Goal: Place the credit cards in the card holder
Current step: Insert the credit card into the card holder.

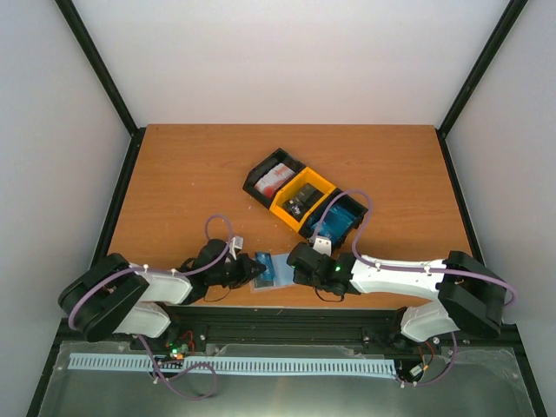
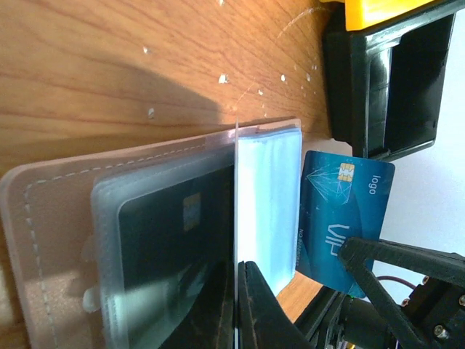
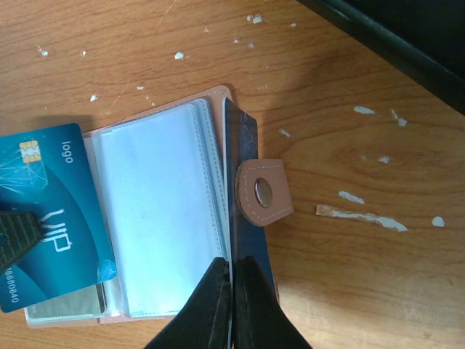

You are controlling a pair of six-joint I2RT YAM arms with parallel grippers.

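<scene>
Card holder: one. The card holder [image 1: 271, 269] lies open on the table [image 1: 191, 174], near the front edge, between the two grippers.
Left gripper: the left gripper [image 2: 238, 267] has its two fingers squeezed together. They pinch one blue VIP card, and the card stands up on its edge.
Right gripper: the right gripper [image 3: 228, 263] has its two fingers squeezed together too. They pinch another blue VIP card, which also stands up.
Snap strap: one. The snap strap [image 3: 265, 193] is pinkish-tan with one round snap and sticks out to the right of that card.
Blue VIP cards: two, one in each gripper. The left gripper's card [image 2: 341, 225] is held up over the card holder [image 3: 156, 218]. It is not inside a clear pocket.
Black finger tip: one black finger tip [image 3: 16, 234] shows at that card's edge. It is touching.
Dark card: one dark card [image 2: 167, 247] with a chip sits in a clear pocket on the pinkish-tan cover.
Bins: three, touching in a slanted row, behind and to the right of the card holder.
Far black bin: the far black bin [image 1: 254, 181] holds red-and-white cards [image 1: 276, 176].
Yellow bin: the yellow bin [image 1: 323, 181] holds dark cards [image 1: 300, 204].
Near black bin: the near black bin [image 1: 352, 224] holds blue cards [image 1: 337, 217].
Cards in bins: too small to count.
</scene>
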